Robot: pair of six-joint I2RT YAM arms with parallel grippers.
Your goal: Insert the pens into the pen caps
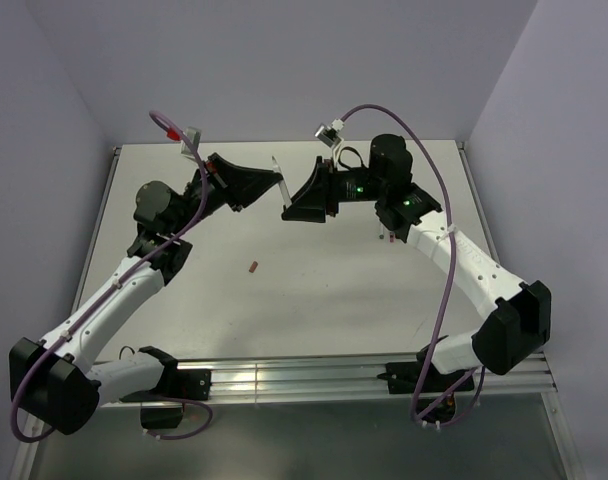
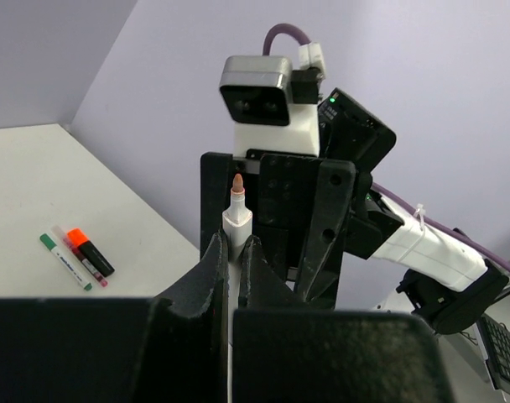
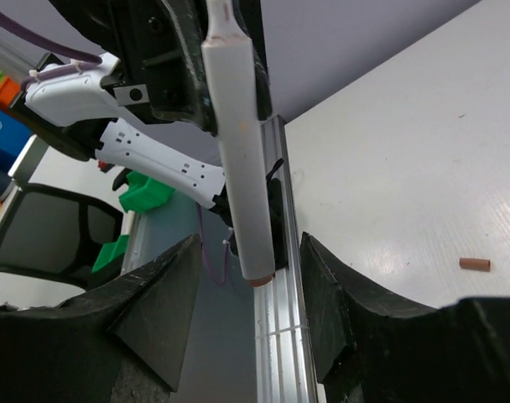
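My left gripper [image 2: 234,243] is shut on a thin white pen [image 2: 236,214] and holds it in the air with its brownish tip up. The pen also shows in the top view [image 1: 279,187], past my left gripper [image 1: 272,188]. My right gripper [image 3: 248,252] is open, its fingers on either side of the same white pen [image 3: 238,143] without touching it. In the top view my right gripper [image 1: 288,209] is right next to the pen. A brownish-red cap [image 1: 254,266] lies loose on the table and also shows in the right wrist view [image 3: 474,264].
In the left wrist view, a white pen with a green cap [image 2: 64,259], a thin dark red pen [image 2: 91,270] and a black marker with an orange end [image 2: 91,253] lie together on the table. Walls close the table's back and sides. A metal rail [image 1: 314,378] runs along the near edge.
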